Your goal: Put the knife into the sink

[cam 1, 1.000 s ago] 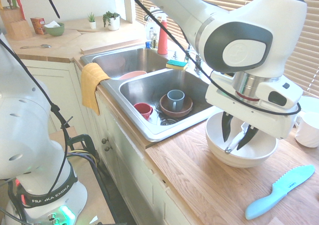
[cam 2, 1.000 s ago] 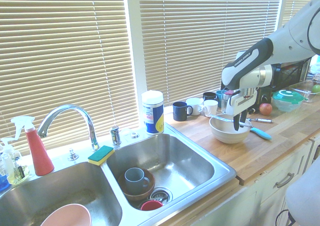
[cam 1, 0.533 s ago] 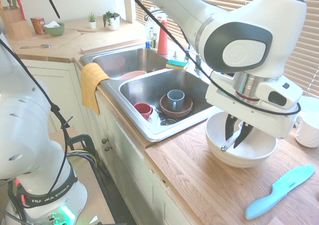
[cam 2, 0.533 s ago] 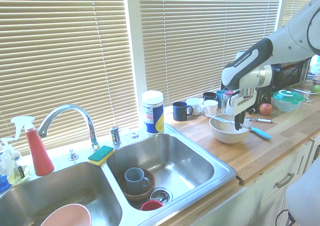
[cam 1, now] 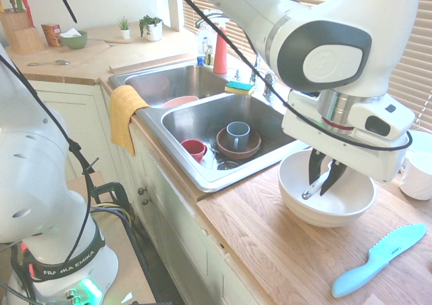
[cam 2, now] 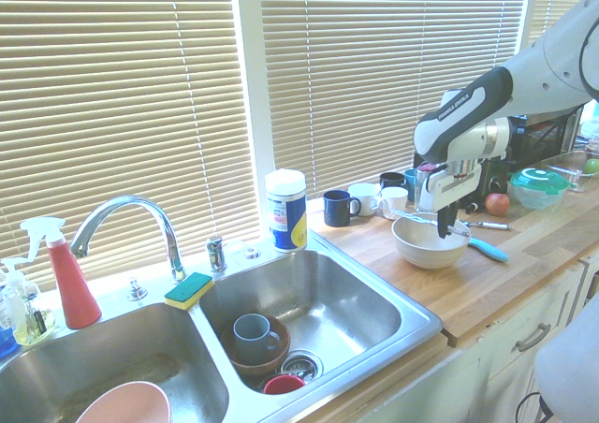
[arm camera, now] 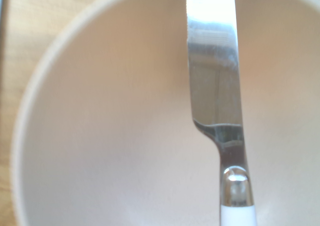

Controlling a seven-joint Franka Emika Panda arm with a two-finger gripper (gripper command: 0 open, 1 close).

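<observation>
One knife (arm camera: 216, 81) clamped in tool (cam 1: 326, 181), btwn its tips, over wht bowl (cam 1: 327, 207).

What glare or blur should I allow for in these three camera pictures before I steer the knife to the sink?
Wrist view: bright glare washes out the outer part of the knife's blade, bowl wall soft and out of focus; first exterior view: picture pale and hazy, reflections on the sink's steel; second exterior view: daylight glows through the blinds, bluish cast.
</observation>
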